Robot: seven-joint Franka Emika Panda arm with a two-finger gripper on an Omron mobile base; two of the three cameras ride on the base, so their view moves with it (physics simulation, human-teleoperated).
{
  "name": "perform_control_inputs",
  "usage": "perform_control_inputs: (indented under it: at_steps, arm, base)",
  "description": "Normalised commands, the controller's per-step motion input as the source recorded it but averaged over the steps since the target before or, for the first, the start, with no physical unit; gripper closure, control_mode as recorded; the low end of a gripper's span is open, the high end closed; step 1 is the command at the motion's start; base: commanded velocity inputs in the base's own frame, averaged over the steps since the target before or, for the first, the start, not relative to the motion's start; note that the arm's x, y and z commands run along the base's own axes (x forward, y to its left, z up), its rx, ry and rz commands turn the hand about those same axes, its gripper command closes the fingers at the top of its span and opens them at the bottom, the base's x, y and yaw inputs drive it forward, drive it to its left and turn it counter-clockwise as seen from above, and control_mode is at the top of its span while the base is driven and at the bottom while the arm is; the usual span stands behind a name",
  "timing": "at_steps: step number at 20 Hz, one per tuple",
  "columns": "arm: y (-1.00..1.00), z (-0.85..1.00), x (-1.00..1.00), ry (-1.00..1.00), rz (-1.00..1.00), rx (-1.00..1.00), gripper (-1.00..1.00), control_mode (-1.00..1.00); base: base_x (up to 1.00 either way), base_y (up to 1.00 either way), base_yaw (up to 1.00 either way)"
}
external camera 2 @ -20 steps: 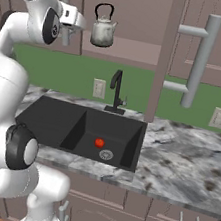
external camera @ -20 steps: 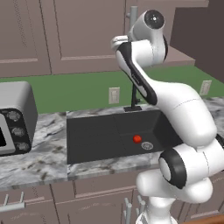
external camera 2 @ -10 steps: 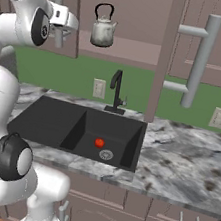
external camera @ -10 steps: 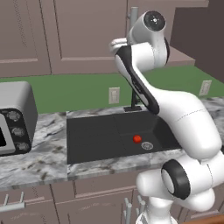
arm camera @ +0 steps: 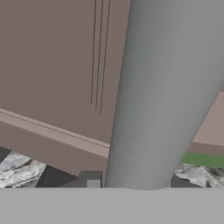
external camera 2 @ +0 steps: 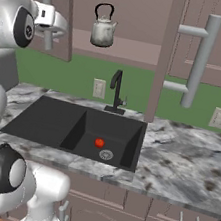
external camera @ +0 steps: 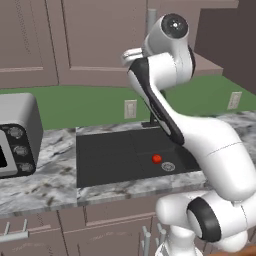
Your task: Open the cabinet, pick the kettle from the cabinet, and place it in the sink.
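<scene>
Opening the cabinet [external camera 2: 123, 13]: my fingers seem clamped on the left handle [arm camera: 162, 96]; next, reach the kettle [external camera 2: 104, 28].

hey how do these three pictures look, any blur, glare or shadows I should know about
Hand view: the grey bar handle looms close, soft-edged. Right base view: even, flat light; the small silvery-white kettle is sharp, no glare. Left base view: slightly soft; the dark charcoal sink shows little shading.

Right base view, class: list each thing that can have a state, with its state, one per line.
cabinet: both doors swung open.
kettle: upright on the cabinet shelf, untouched.
sink: holds a small red ball; no kettle yet.
faucet: no water running.
pincer: at the left door's bar handle; grip unclear.
</scene>
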Motion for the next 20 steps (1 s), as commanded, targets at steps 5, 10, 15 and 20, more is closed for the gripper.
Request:
perform_control_inputs:
  at_steps: [5, 10, 15, 20]
  arm:
    - [0.5, 0.0, -0.44, 0.0, 0.0, -0.05, 1.0, -1.0]
    - [0.52, 0.0, -0.4, 0.0, 0.0, -0.04, 1.0, -1.0]
    - [0.56, 0.0, -0.37, 0.0, 0.0, -0.03, 1.0, -1.0]
    - [0.58, -0.01, -0.38, -0.03, -0.03, -0.01, 1.0, -1.0]
  base:
    - [0.0, 0.0, 0.0]
    - [0.0, 0.0, 0.0]
    - [0.0, 0.0, 0.0]
    - [0.0, 0.0, 0.0]
